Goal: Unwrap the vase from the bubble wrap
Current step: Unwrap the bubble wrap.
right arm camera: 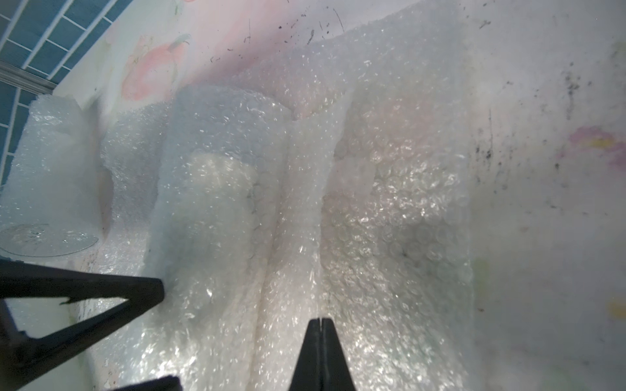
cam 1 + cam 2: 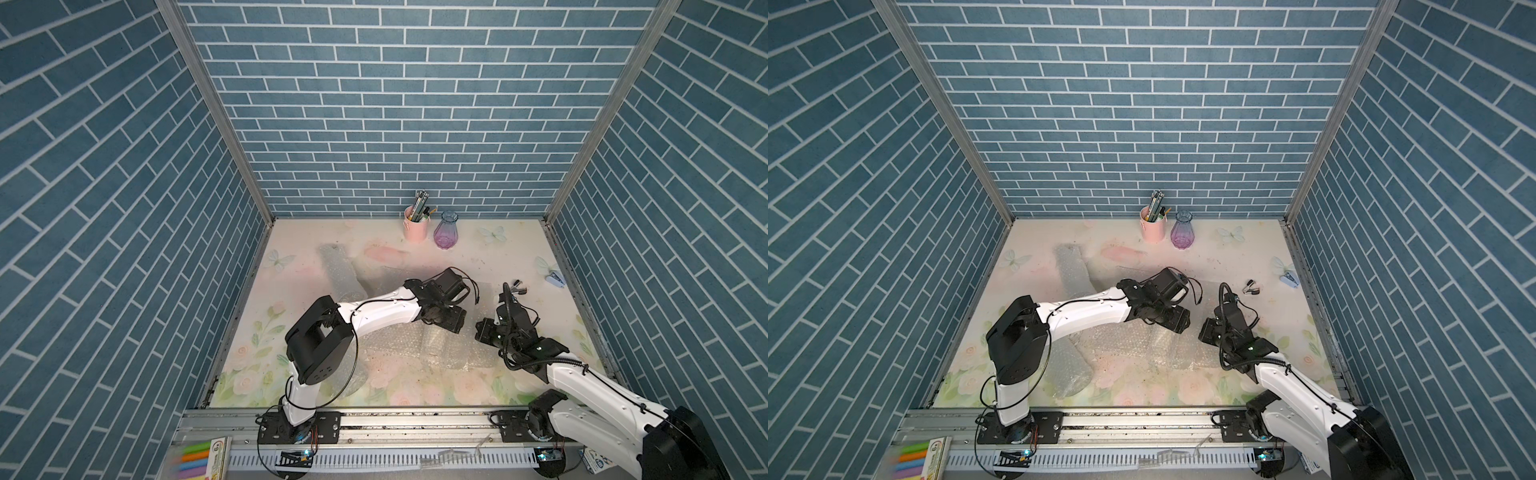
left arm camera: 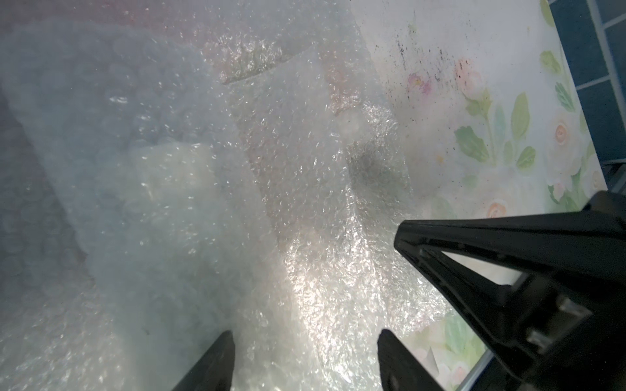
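Crinkled bubble wrap [image 2: 432,347] lies mid-table, bunched round a pale rounded thing [image 1: 210,210] that shows dimly through it. A purple-and-blue glass vase [image 2: 445,230] stands bare at the back. My left gripper [image 3: 306,335] hangs open just above the bundle, its fingers [image 3: 220,359] straddling wrap without pinching it. From the right, my right gripper [image 1: 320,320] is shut, and a raised fold of the wrap runs straight into its tips. The two grippers [image 2: 453,324] [image 2: 481,330] sit close together over the bundle's far right end.
A pink pen cup [image 2: 416,228] stands beside the vase. One rolled tube of wrap [image 2: 338,270] lies back left, another [image 2: 349,380] under the left arm near the front. Binder clips [image 2: 517,286] and a small blue tool [image 2: 555,277] lie at the right wall.
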Controlling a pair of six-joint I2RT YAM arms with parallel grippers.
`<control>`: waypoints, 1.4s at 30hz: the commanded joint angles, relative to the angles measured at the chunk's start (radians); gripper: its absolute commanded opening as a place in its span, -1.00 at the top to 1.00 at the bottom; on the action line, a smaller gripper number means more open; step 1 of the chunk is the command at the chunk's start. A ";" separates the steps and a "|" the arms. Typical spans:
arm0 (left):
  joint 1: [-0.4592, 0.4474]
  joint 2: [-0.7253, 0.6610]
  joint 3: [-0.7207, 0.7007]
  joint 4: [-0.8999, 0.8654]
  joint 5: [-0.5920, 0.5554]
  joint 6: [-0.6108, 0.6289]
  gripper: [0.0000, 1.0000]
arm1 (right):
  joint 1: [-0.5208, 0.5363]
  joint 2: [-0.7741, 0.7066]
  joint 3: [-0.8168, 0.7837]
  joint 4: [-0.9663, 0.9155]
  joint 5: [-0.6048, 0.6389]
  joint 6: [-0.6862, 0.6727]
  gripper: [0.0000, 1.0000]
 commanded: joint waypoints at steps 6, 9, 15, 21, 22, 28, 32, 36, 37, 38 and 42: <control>0.092 -0.077 -0.106 -0.098 -0.146 0.067 -0.35 | -0.005 -0.001 0.068 -0.073 0.013 -0.038 1.00; 0.142 -0.114 -0.155 -0.096 -0.169 0.072 -0.35 | -0.005 0.004 0.079 -0.079 0.015 -0.044 1.00; 0.274 -0.198 -0.242 -0.098 -0.203 0.065 -0.35 | -0.006 0.004 0.082 -0.088 0.010 -0.049 1.00; 0.291 -0.255 -0.244 -0.091 -0.177 0.048 -0.35 | -0.005 0.007 0.084 -0.084 0.016 -0.048 1.00; 0.286 -0.264 -0.243 -0.077 -0.156 0.043 -0.34 | -0.006 0.010 0.085 -0.082 0.016 -0.046 1.00; 0.196 -0.318 -0.211 -0.008 -0.089 0.041 -0.34 | -0.006 0.008 0.081 -0.087 0.034 -0.042 1.00; 0.128 -0.287 -0.173 0.008 -0.065 0.051 -0.35 | -0.005 0.002 0.072 -0.083 0.046 -0.030 1.00; 0.104 -0.214 -0.130 -0.013 -0.061 0.057 -0.35 | -0.007 -0.004 0.072 -0.084 0.045 -0.027 1.00; 0.104 -0.200 -0.123 -0.027 -0.066 0.058 -0.35 | -0.007 -0.005 0.075 -0.089 0.045 -0.028 1.00; 0.105 -0.190 -0.120 -0.036 -0.079 0.060 -0.35 | -0.007 -0.008 0.077 -0.093 0.045 -0.030 1.00; 0.133 -0.181 -0.151 -0.033 -0.083 0.062 -0.35 | -0.007 -0.018 0.079 -0.104 0.048 -0.036 1.00</control>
